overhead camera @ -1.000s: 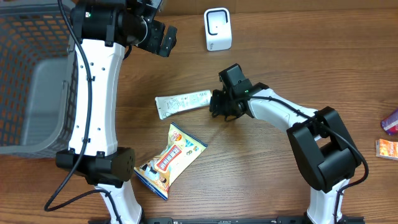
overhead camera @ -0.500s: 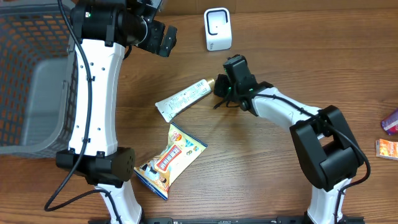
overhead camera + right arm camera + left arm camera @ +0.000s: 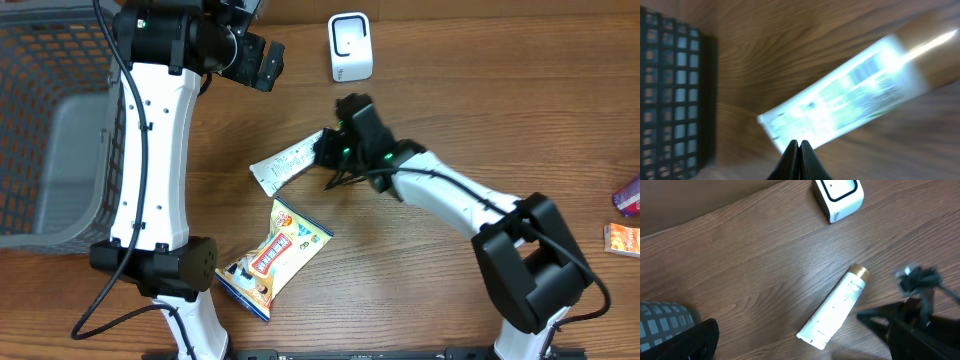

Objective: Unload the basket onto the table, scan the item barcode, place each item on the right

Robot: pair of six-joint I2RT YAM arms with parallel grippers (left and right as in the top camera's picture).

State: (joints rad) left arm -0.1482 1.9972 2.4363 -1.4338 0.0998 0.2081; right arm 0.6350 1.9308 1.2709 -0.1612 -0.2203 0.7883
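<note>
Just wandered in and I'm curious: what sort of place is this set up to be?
Probably a mock shop checkout: what looks like a white scanner, a plastic basket, and goods lying out, such as a tube and a snack bag.

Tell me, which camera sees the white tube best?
The left wrist view: the whole tube, gold cap included, lies sharp and uncovered. Overhead, the right arm hides its cap end. The right wrist view shows it blurred and glaring.

I see the tube [image 3: 285, 163] mid-table [image 3: 480, 100]: scanner [image 3: 350, 47] behind it, snack packet [image 3: 275, 255] before it, basket [image 3: 40, 60] far left.
</note>
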